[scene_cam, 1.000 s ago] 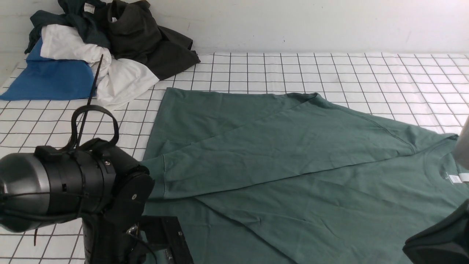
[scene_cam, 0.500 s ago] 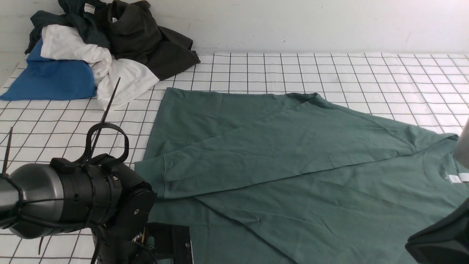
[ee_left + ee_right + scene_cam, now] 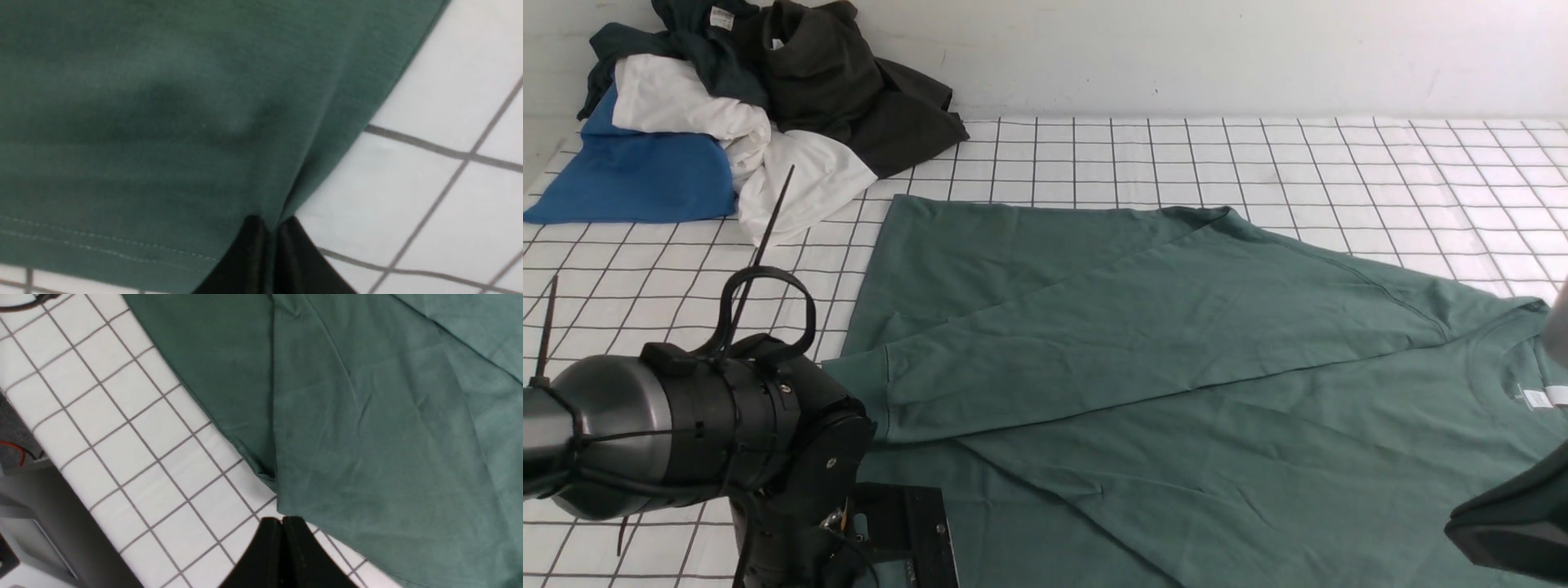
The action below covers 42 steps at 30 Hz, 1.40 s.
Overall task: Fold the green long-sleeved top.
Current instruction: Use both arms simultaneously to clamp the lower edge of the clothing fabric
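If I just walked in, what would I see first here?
The big green long-sleeved top lies spread over the checked cloth, with one sleeve folded across it. At the near left, the black left gripper pinches the top's hem. A heap of clothes sits in the far left corner.

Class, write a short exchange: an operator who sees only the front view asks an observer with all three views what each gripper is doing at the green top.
Operator: My view hides its tips. Does the left gripper hold anything?
Observer: Yes. It is shut on the edge of the green top, near the stitched hem.
Operator: And the right one?
Observer: The right gripper is shut with nothing in it, its tips over the checked sheet, right beside the top's edge.
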Motion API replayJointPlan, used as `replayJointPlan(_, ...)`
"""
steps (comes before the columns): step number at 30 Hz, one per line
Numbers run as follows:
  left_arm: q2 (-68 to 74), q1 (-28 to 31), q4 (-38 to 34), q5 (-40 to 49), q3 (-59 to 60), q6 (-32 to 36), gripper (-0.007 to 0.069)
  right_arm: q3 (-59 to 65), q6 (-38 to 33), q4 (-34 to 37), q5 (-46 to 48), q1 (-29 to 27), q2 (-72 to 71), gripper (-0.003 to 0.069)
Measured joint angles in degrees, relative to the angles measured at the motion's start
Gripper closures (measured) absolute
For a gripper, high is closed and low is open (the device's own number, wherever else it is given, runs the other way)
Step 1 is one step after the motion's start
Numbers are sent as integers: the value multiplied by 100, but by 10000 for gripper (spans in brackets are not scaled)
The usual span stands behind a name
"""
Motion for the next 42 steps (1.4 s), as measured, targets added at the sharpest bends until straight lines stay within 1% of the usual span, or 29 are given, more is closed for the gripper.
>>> replayJointPlan(2,-119,0,-5,153,-67,-114,622,0,-99,-117,0,0,0,673)
replayJointPlan(3,-432,0,-22,325,-150,-248,622,0,-235,-280,0,0,23,673)
replayJointPlan(6,-816,0,-42,494,-164,-357,622,0,-300,-465,0,0,145,664)
replayJointPlan(9,-1093,0,-82,786,-164,-427,622,0,-427,-657,0,0,469,633)
replayJointPlan(11,-1179,0,-95,955,-164,-426,622,0,-593,-732,0,0,763,599)
replayJointPlan(12,-1179,0,-95,964,-164,-426,622,0,-615,-738,0,0,793,594)
replayJointPlan(14,-1194,0,-90,1005,-164,-426,622,0,-841,-773,-12,0,1248,529)
replayJointPlan(15,-1194,0,-90,1005,-164,-426,622,0,-841,-769,-11,0,1248,529)
replayJointPlan(16,-1194,0,-90,992,-164,-426,622,0,-889,-780,-30,0,1484,482)
replayJointPlan(19,-1194,0,-90,935,-164,-426,622,0,-966,-787,-78,-146,2069,379)
replayJointPlan(20,-1194,0,-90,935,-164,-426,622,0,-973,-791,-79,-146,2102,373)
replayJointPlan(21,-1194,0,-90,935,-164,-426,622,21,-1026,-849,-108,-263,2308,336)
replayJointPlan(22,-1194,0,-90,935,-164,-426,622,71,-1085,-898,-133,-357,2438,315)
replayJointPlan(24,-1194,0,-90,935,-164,-426,622,282,-1196,-960,-205,-548,2646,289)
replayJointPlan(26,-1194,0,-90,935,-164,-426,622,657,-1328,-962,-337,-701,2800,279)
replayJointPlan(27,-1194,0,-90,935,-164,-426,622,657,-1341,-962,-360,-710,2812,279)
replayJointPlan(28,-1194,0,-90,935,-164,-426,622,1150,-1533,-1040,-627,-751,2889,277)
replayJointPlan(29,-1194,0,-90,929,-164,-426,622,1352,-1621,-1116,-824,-755,2899,276)
replayJointPlan(32,-1194,0,-90,859,-164,-426,622,1925,-1704,-1617,-1346,-758,2906,274)
replayJointPlan(34,-1194,0,-90,797,-164,-426,622,2098,-1585,-1927,-1562,-763,2906,274)
replayJointPlan(35,-1194,0,-90,778,-164,-426,622,2199,-1428,-2221,-1765,-777,2906,274)
replayJointPlan(37,-1194,0,-90,748,-164,-426,622,2266,-1165,-2566,-2065,-861,2906,274)
replayJointPlan(40,-1194,0,-90,695,-164,-426,622,2289,-950,-2783,-2436,-1111,2917,274)
replayJointPlan(42,-1194,0,-90,665,-164,-426,622,2289,-890,-2822,-2674,-1397,2987,274)
